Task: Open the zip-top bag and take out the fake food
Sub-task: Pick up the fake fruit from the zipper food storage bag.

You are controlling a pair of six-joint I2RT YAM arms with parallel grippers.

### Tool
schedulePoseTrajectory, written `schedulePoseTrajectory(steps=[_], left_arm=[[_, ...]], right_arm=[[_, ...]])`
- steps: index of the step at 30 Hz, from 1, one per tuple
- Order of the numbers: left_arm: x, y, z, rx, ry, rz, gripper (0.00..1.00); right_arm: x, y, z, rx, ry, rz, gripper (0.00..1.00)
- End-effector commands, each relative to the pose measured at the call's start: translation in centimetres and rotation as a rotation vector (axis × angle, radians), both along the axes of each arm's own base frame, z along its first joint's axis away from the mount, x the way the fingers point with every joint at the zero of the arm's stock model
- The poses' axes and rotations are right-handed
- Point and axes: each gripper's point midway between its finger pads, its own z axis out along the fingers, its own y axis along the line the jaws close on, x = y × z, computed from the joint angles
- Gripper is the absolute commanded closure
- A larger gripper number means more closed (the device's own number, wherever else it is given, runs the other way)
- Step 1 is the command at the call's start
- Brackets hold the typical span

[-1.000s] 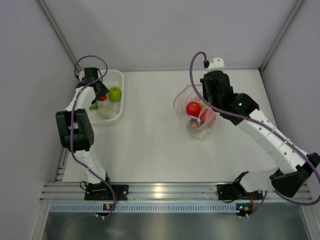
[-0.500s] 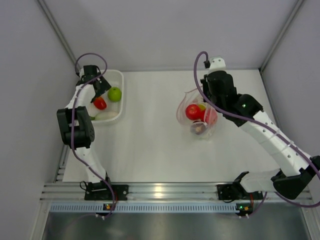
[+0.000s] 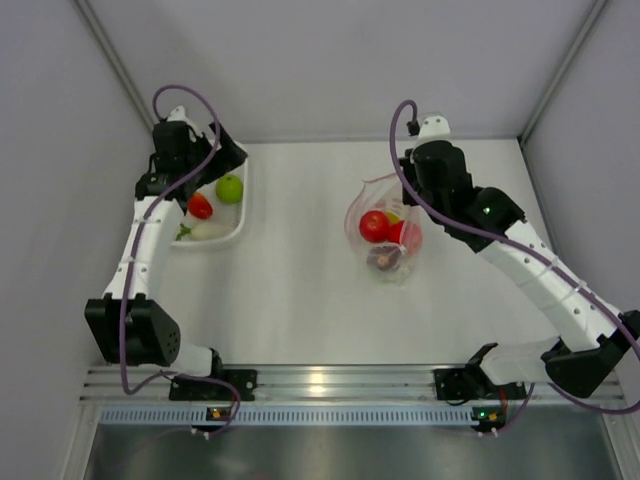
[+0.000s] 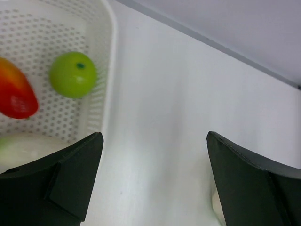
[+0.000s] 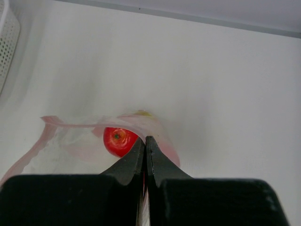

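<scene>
The right jaws are together, clamped on the pinkish rim of the zip-top bag (image 3: 385,240). The bag sags below them onto the desk (image 3: 300,290), mouth upward and long axis trailing nearward, with fake food (image 3: 375,225) inside. The left jaws are wide apart and empty, the basket (image 4: 110,70) beneath-left.

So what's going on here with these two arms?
The robot is unpacking toy food from a clear bag into a white basket. The right fingers pinch the bag's rim, with a tomato and more inside. The left fingers hang open over the basket's edge; it holds a green fruit, a red one and a radish.
</scene>
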Motion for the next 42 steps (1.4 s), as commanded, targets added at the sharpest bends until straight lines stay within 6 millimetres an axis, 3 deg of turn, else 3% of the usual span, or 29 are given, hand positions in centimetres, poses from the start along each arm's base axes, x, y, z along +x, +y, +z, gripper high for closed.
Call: schedulePoseTrajectory(steps=[1, 3, 5, 8, 15, 20, 22, 28, 37, 38, 42], left_arm=[[-2.6, -6.7, 1.4, 0.0, -0.052, -0.224, 0.03], [-4.1, -10.3, 2.1, -0.001, -0.07, -0.302, 0.04], [-5.5, -12.4, 3.4, -0.002, -0.103, -0.343, 0.05], [-8.5, -17.4, 4.9, -0.019, -0.137, -0.463, 0.11], [-13.2, -24.0, 8.1, -0.05, -0.206, -0.609, 0.18], [-15.5, -28.1, 9.7, -0.128, -0.255, -0.702, 0.25], [-15.7, -29.6, 9.5, -0.143, -0.255, -0.729, 0.27], [-16.4, -34.5, 7.6, -0.155, -0.218, -0.846, 0.6], [-16.3, -39.0, 6.1, -0.127, -0.302, -0.99, 0.79], [-16.4, -39.4, 4.5, -0.112, -0.291, -1.01, 0.81], [-15.8, -39.9, 1.6, -0.025, -0.342, -1.044, 0.91]], right_arm=[[0.5, 1.3, 3.0, 0.118, -0.071, 0.014, 1.0], [0.5, 1.7, 2.6, 0.13, -0.059, 0.022, 1.0], [0.6, 2.0, 2.1, 0.131, -0.046, 0.026, 1.0], [0.8, 2.1, 1.5, 0.129, -0.037, 0.025, 1.0], [1.1, 2.6, 0.7, 0.134, -0.018, 0.022, 1.0], [1.1, 2.7, 0.1, 0.151, -0.01, 0.018, 1.0], [1.0, 2.6, 0.1, 0.152, -0.012, 0.015, 1.0], [0.8, 2.4, 0.0, 0.148, -0.01, 0.013, 1.0], [0.1, 2.2, 0.3, 0.18, -0.024, 0.022, 1.0], [0.1, 2.2, 0.1, 0.179, -0.021, 0.023, 1.0], [0.0, 1.9, 0.1, 0.178, -0.022, 0.015, 1.0]])
